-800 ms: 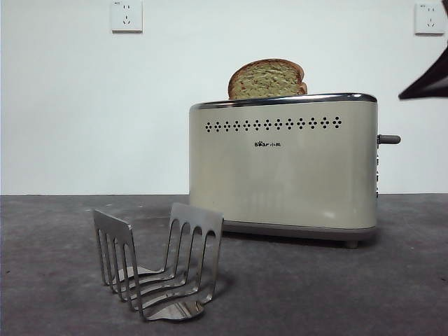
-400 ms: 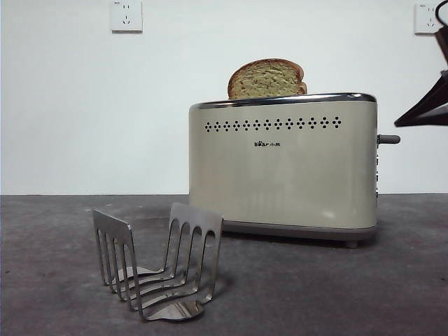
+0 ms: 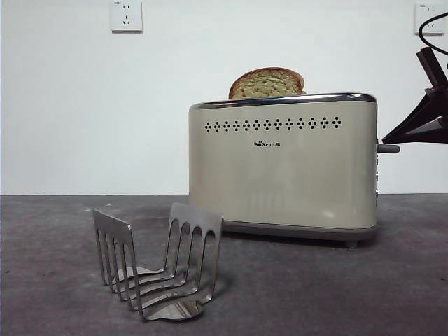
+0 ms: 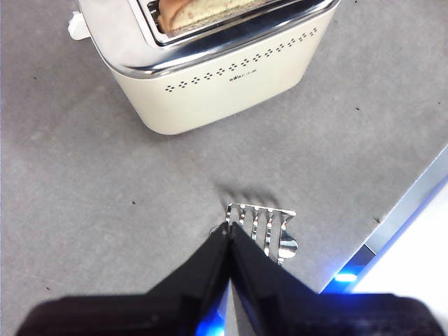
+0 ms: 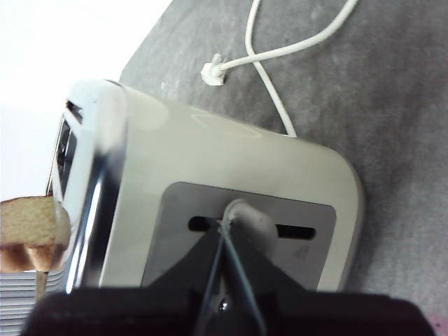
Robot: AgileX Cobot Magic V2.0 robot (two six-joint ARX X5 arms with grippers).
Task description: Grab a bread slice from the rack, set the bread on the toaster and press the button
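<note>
The slice of bread (image 3: 267, 84) stands in the slot of the cream toaster (image 3: 280, 175), its rounded top above the chrome rim. It also shows in the right wrist view (image 5: 31, 224) and the left wrist view (image 4: 203, 8). My right gripper (image 3: 386, 138) is shut, its tip resting on top of the dark grey button (image 3: 389, 148) at the toaster's narrow end. The right wrist view shows the tip (image 5: 224, 225) against the button (image 5: 250, 218). The steel rack (image 3: 157, 262) stands with no bread in it in front of the toaster. My left gripper (image 4: 229, 234) is shut, high above the rack (image 4: 262, 227).
A white power cord (image 5: 280, 63) lies on the grey table behind the toaster. Two wall sockets (image 3: 126, 15) (image 3: 428, 17) are on the white wall. The table's edge (image 4: 409, 206) runs near the rack.
My right gripper has come down onto the button, which now sits a little lower. The bread has sunk slightly into the slot.
</note>
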